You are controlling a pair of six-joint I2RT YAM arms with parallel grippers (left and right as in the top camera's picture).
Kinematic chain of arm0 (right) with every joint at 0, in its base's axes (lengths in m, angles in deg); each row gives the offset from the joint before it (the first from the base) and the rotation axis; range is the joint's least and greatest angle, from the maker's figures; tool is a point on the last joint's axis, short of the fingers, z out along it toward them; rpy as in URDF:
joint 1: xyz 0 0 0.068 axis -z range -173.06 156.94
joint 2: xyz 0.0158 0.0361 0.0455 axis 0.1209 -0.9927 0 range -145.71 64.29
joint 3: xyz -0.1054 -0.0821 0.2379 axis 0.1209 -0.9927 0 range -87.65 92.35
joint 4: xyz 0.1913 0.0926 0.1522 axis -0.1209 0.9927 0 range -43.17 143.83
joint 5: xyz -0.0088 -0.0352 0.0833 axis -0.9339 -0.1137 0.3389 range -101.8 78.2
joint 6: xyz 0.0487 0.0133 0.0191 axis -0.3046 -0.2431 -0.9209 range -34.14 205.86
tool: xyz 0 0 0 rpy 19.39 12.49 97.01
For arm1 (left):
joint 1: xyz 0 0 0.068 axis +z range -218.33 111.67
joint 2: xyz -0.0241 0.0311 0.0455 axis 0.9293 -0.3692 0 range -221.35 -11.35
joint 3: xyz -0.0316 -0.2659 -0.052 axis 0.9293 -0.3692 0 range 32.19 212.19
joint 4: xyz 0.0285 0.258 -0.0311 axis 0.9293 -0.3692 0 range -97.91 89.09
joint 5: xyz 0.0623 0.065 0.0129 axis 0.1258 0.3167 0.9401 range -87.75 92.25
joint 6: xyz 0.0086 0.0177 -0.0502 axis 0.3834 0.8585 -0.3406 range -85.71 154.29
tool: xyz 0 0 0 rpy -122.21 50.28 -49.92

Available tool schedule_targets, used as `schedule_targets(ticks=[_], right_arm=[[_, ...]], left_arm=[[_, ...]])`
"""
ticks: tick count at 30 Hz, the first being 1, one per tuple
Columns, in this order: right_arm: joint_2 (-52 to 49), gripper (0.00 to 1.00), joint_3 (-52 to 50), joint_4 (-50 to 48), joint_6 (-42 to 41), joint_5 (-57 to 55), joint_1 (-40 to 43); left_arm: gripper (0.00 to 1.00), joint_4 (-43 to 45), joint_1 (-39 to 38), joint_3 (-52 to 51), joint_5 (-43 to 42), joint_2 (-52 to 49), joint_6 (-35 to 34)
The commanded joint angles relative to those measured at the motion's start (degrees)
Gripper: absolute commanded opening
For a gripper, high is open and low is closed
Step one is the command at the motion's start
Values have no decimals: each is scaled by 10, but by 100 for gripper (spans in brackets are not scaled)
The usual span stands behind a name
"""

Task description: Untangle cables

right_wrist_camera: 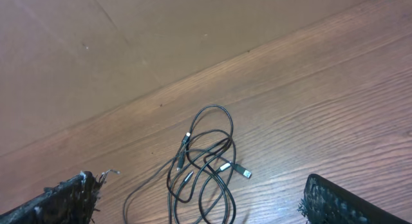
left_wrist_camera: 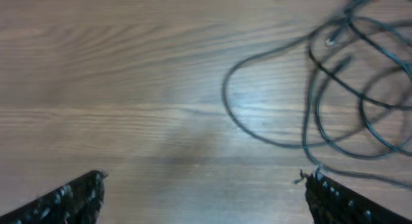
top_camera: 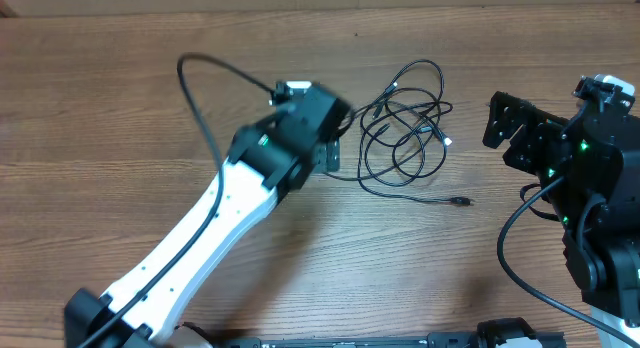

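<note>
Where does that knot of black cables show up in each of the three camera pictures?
Overhead: cables lie just right of centre, in the upper half.
Left wrist: cables at the right edge, partly cut off.
Right wrist: cables at lower centre.
Shared landmark: the wooden table under them.

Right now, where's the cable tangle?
Overhead view: the cables lie in a loose heap right of centre on the table, between the left gripper and the right gripper, nearer the left one.
</note>
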Motion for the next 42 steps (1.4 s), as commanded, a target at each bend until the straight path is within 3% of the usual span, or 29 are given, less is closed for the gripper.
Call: schedule_targets(ticks=[1, 3, 7, 14, 16, 23, 33, 36, 37, 38, 39, 40, 42], right_arm=[[3, 100, 15, -2, -2, 14, -1], [1, 100, 15, -2, -2, 45, -1], [-17, 100, 15, 3, -2, 94, -1], [-71, 100, 14, 26, -2, 147, -1], [-88, 100, 14, 27, -2, 163, -1], [-137, 100, 14, 33, -2, 218, -1], [-148, 100, 14, 28, -2, 239, -2], [-148, 100, 14, 28, -2, 244, -3], [-148, 100, 14, 28, -2, 244, -3], [-148, 100, 14, 28, -1, 243, -3], [-148, 100, 14, 28, -2, 243, -3], [-148, 100, 14, 28, -1, 243, -3], [-149, 100, 14, 28, -1, 243, -3]], left_arm=[[99, 78, 46, -73, -136, 43, 157], [100, 125, 78, -98, -177, 37, 202], [100, 184, 114, -108, -183, 2, 218], [93, 261, 113, -108, -245, -90, 294], [93, 274, 112, -108, -244, -118, 300], [87, 367, 111, -108, -244, -205, 429], [82, 477, 111, -108, -240, -306, 499], [70, 497, 111, -108, -240, -330, 500], [62, 503, 111, -108, -240, -335, 500], [44, 509, 111, -108, -237, -340, 501], [19, 512, 112, -108, -226, -342, 501], [4, 513, 112, -108, -210, -342, 501], [4, 512, 112, -104, -171, -336, 495]])
